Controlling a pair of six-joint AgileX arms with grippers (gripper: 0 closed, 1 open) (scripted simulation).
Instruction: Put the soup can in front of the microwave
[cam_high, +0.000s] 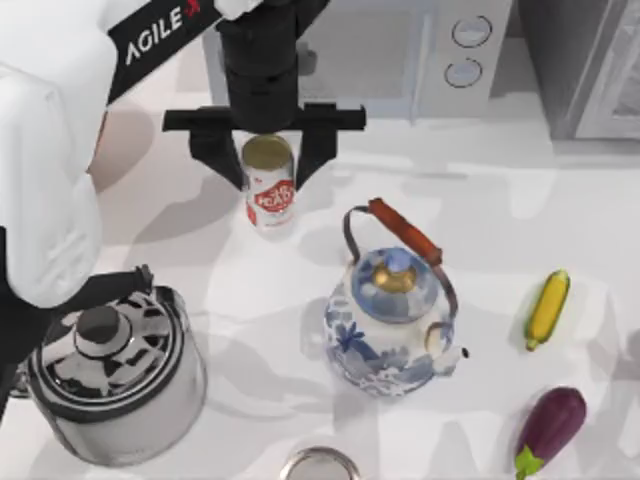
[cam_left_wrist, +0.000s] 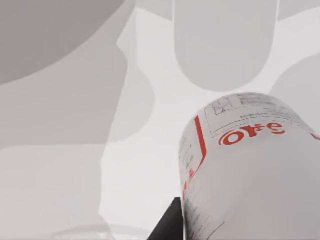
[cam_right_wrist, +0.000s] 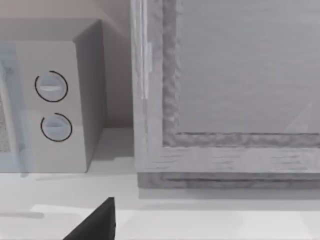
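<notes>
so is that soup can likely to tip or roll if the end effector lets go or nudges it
The soup can is held upright between the fingers of the left end effector, in front of the microwave. It is tall for its base, so a sideways nudge could probably tip it. Once down, its round body would likely roll. Its rigid metal top suggests it won't crush.

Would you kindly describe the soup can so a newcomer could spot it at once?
Find the pale microwave at the table's back edge. Just before it, held between the left claw fingers, is the soup can: a small red-and-white cylinder with a dull gold top, far smaller than the nearby kettles.
</notes>
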